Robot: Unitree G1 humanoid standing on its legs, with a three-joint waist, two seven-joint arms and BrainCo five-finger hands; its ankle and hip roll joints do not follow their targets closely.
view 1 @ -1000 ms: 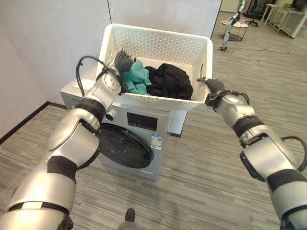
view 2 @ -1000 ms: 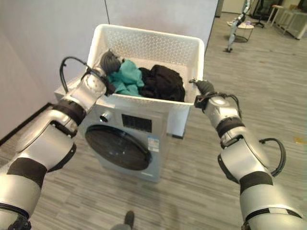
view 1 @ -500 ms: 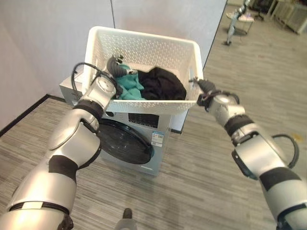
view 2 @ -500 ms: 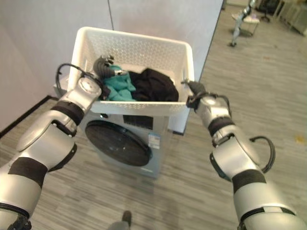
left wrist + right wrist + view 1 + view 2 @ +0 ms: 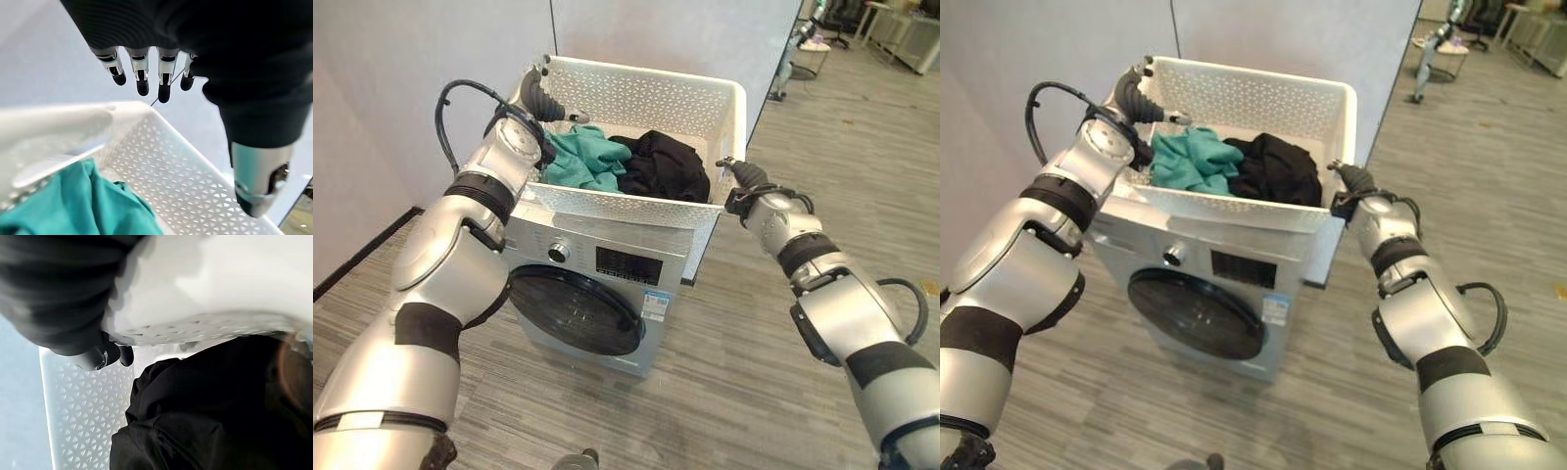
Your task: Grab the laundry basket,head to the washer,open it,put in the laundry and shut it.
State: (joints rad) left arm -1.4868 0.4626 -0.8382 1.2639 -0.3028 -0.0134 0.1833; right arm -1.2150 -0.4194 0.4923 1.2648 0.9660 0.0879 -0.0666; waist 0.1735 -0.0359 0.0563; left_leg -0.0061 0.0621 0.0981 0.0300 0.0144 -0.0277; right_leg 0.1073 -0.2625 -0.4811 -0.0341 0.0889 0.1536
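The white perforated laundry basket [image 5: 636, 93] sits on top of the grey front-loading washer [image 5: 607, 257], whose round dark door [image 5: 573, 311] is closed. A teal garment [image 5: 587, 162] and a black garment [image 5: 661, 166] lie in the basket. My left hand [image 5: 533, 93] hovers just above the basket's far left corner, open; in the left wrist view its straight fingers [image 5: 142, 73] hold nothing above the rim [image 5: 63, 122]. My right hand [image 5: 744, 176] is at the right rim, its fingers [image 5: 105, 356] curled over the rim [image 5: 205, 284] beside the black garment [image 5: 195, 406].
A grey partition wall [image 5: 411, 69] stands right behind the washer, with a dark baseboard [image 5: 362, 255] at the left. Grey plank floor [image 5: 744, 392] spreads to the front and right. Far back right stand a small table [image 5: 808, 44] and office furniture [image 5: 901, 24].
The basket has shifted a little over the washer's top. My left hand has let go of the left rim and risen above the corner. The right hand keeps its hold.
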